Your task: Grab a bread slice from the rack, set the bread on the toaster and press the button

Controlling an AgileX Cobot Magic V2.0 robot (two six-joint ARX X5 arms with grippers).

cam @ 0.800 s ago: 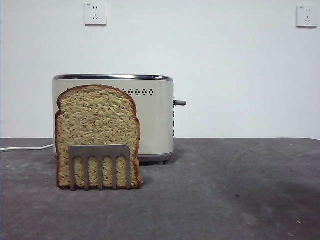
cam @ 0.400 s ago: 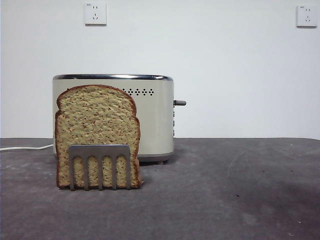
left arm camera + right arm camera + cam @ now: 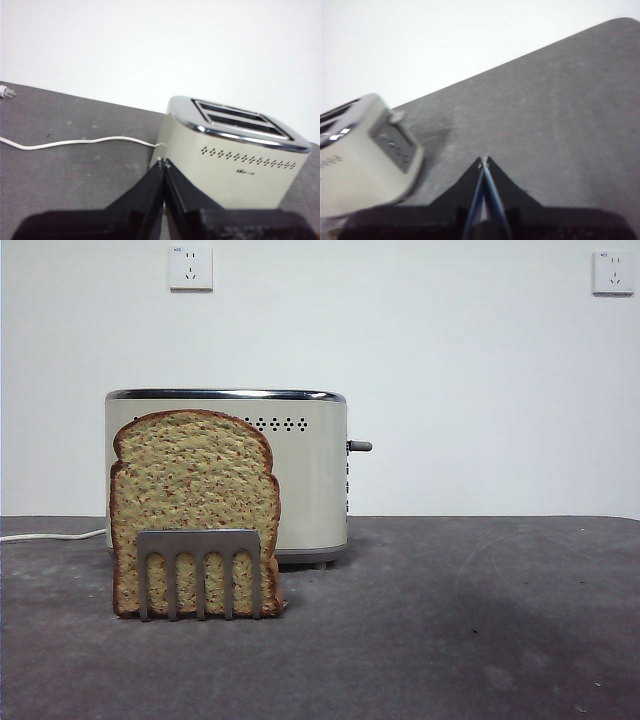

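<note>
The slice of bread (image 3: pixel 193 502) stands upright in the small metal rack (image 3: pixel 200 570) at the front left of the table. The cream toaster (image 3: pixel 300 475) stands right behind it, its lever (image 3: pixel 360 446) sticking out on the right side. Neither gripper shows in the front view. My left gripper (image 3: pixel 163 162) is shut and empty, up above the table near the toaster (image 3: pixel 235 160), whose two top slots (image 3: pixel 237 118) are empty. My right gripper (image 3: pixel 484 161) is shut and empty, over bare table beside the toaster's lever end (image 3: pixel 365 150). The bread and rack are hidden in both wrist views.
A white cord (image 3: pixel 75 143) runs from the toaster across the dark grey table (image 3: pixel 460 620) to a plug (image 3: pixel 5 91); it also shows in the front view (image 3: pixel 50 536). Two wall sockets (image 3: pixel 191 268) sit high on the white wall.
</note>
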